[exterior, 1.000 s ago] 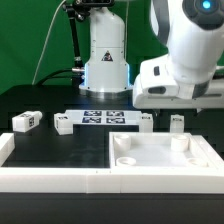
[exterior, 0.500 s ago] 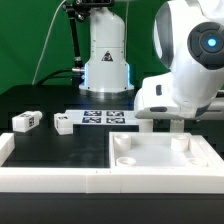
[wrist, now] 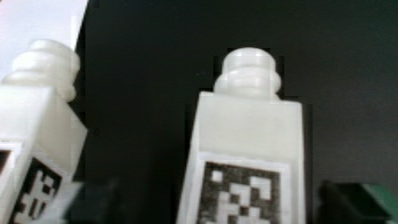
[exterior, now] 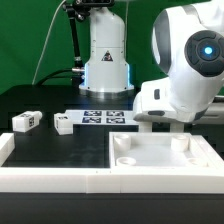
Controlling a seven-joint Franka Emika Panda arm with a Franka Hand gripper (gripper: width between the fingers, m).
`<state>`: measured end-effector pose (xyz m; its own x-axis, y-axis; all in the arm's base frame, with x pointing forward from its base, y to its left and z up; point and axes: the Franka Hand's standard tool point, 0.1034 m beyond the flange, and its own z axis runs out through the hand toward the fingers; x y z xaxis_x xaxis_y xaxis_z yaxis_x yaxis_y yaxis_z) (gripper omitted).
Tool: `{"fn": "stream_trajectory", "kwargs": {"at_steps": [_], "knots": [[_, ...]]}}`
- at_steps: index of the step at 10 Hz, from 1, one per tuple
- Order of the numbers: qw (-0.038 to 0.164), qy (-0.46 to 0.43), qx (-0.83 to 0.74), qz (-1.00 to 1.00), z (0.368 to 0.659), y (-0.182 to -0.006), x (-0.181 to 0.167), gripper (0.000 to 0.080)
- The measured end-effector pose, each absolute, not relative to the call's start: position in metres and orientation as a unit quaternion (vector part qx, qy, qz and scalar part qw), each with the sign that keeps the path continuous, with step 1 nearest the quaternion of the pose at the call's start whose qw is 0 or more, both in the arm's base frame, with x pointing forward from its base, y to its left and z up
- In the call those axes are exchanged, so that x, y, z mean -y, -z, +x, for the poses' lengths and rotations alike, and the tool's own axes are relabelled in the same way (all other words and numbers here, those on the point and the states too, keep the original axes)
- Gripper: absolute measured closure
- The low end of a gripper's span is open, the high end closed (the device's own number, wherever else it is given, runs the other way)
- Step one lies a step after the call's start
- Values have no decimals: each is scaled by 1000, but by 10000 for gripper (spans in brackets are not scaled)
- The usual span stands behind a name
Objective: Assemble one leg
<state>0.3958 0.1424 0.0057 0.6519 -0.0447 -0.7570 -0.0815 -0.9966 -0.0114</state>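
In the wrist view one leg (wrist: 244, 130), a white block with a knobbed end and a black-and-white tag, stands between my gripper's (wrist: 217, 208) dark fingers (wrist: 361, 198). The jaws are open, with a gap on each side of the leg. A second leg (wrist: 39, 110) stands beside it. In the exterior view my gripper (exterior: 163, 123) is low behind the large white tray-like part (exterior: 160, 160) and hides these two legs. Two more legs (exterior: 25, 121) (exterior: 63, 124) lie at the exterior view's left.
The marker board (exterior: 100, 117) lies on the black table behind the parts. The robot base (exterior: 105, 60) stands at the back. A white rim (exterior: 5, 150) runs along the front left edge of the table.
The arm has come down. The two legs behind the tray-like part, visible one second ago, are now covered by the gripper.
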Motion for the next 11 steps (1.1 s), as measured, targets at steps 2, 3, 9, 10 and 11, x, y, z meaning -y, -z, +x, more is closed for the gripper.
{"fn": "stream_trajectory", "kwargs": {"at_steps": [2, 3, 9, 10, 11], "knots": [[22, -416, -35, -909, 396, -6, -142, 381], [22, -416, -35, -909, 396, -6, -142, 511], [23, -417, -31, -908, 396, -8, -142, 511], [29, -417, -19, -908, 399, -21, -140, 511], [31, -413, -17, -910, 402, -41, -138, 511]]}}
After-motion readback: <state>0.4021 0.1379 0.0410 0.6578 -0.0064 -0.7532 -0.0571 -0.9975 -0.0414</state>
